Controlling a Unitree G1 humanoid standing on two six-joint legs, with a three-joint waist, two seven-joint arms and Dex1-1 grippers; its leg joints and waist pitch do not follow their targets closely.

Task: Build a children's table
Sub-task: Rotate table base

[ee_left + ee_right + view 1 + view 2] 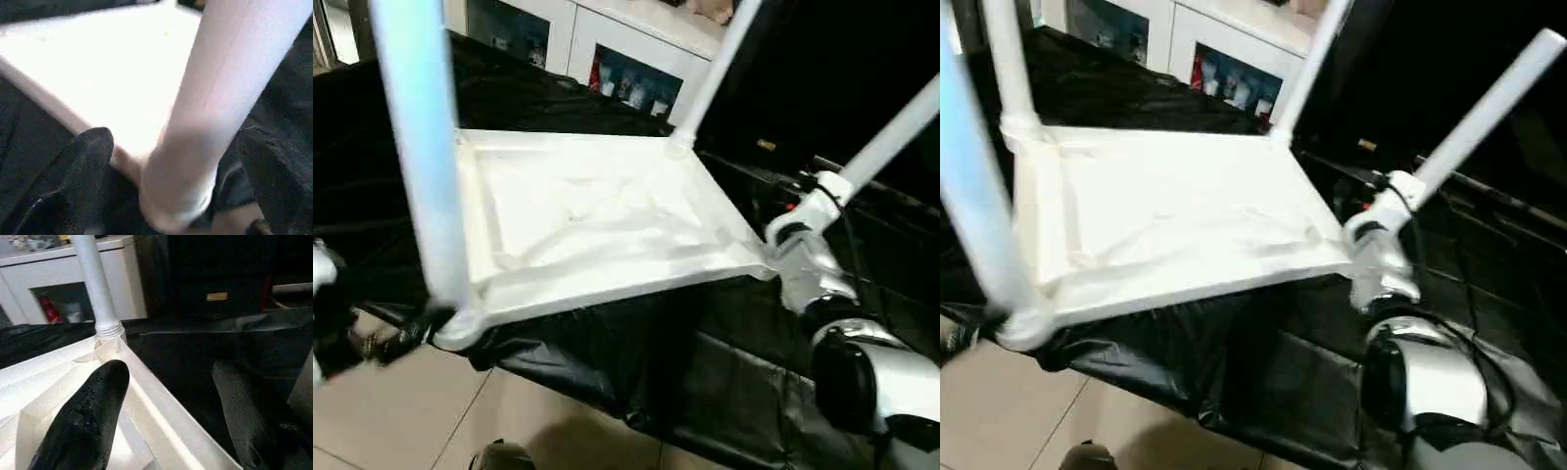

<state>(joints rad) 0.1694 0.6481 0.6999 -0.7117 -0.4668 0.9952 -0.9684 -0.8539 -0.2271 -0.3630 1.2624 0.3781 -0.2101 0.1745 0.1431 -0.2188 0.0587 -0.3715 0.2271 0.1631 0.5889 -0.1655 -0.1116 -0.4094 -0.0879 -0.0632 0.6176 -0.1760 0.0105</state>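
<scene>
The children's table lies upside down, its white top (597, 211) ribbed side up on the black drape. Legs stand in its corner sockets: near-left leg (426, 147), far-right leg (715, 73), near-right leg (891, 137) and far-left leg (1009, 69). My left gripper (176, 147) is open around the base of the near-left leg (205, 112), with one black finger (93, 161) on each side and a gap to the leg. My right gripper (171, 369) is open astride the top's rim (161, 421) by the near-right corner, one finger (93, 406) over the ribs, the other outside.
The black-draped work table (724, 362) ends just under the top's near edge, with tiled floor (401, 411) below. A white cabinet (626, 59) with filled shelves stands behind. Cables (783, 196) lie near the right wrist. My right forearm (862, 372) fills the lower right.
</scene>
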